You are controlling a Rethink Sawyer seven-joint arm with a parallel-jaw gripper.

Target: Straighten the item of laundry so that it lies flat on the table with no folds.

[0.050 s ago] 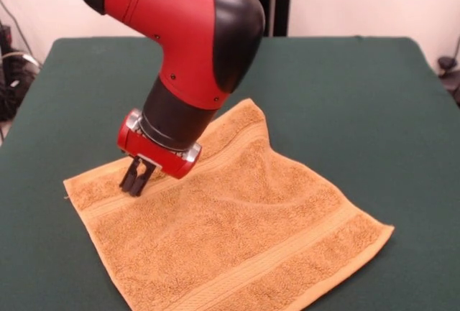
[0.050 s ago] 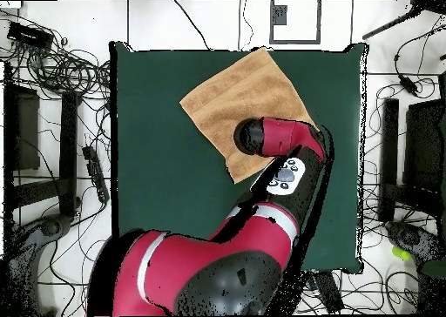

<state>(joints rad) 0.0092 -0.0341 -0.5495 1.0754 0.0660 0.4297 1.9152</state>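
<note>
The item of laundry (image 1: 237, 232), an orange-tan terry towel, lies spread on the dark green table (image 1: 345, 95), turned like a diamond. It is mostly flat, with a soft ripple running in from its right edge. A woven band shows near two opposite edges. My gripper (image 1: 134, 180) points down at the towel's left part, near the band; its dark fingers (image 1: 129, 179) are shut together with their tips touching the cloth. In the overhead view the towel (image 2: 239, 91) lies near the table's top edge, and the arm's wrist (image 2: 257, 138) covers one corner and hides the gripper.
The table (image 2: 157, 157) is far bigger than the towel, with bare green felt on every side. Cables and stands lie on the floor around it.
</note>
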